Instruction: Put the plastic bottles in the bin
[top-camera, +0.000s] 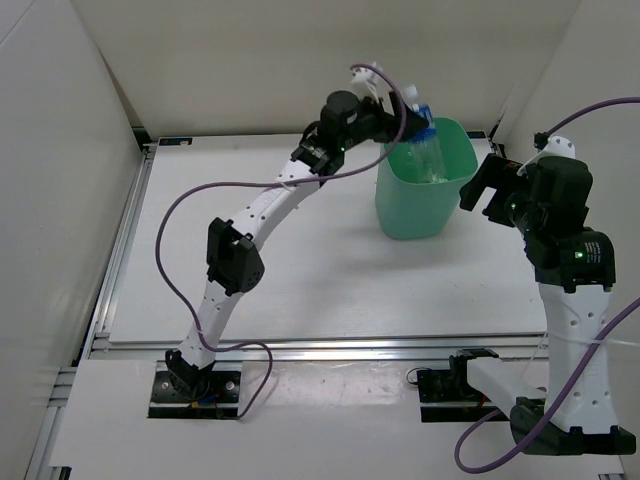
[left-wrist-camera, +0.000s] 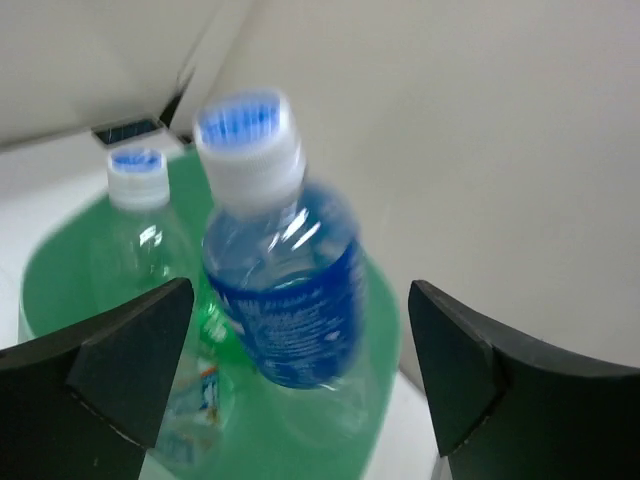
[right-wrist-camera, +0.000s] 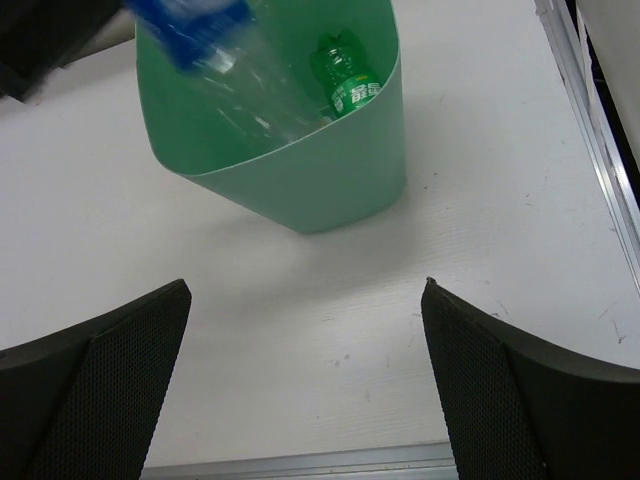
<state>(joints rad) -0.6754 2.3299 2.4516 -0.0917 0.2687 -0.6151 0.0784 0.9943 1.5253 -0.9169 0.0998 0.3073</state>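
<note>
The left fingers were spread wide, not touching the clear blue-label bottle between them, over the smooth mint-green bin. A bumpy green bottle lay inside. The right fingers stood wide open above the white desk.

Bright even light, motion-blurred bottle

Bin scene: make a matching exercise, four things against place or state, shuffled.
Things:
1 blue-label bottle
2 green bottle
3 right gripper
4 bin

Place or state:
a down inside the bin
b upright on the table
c open, facing the bin from outside
d blurred, at the bin's mouth, within the open left gripper

Pairs: 1-d, 2-a, 3-c, 4-b
</note>
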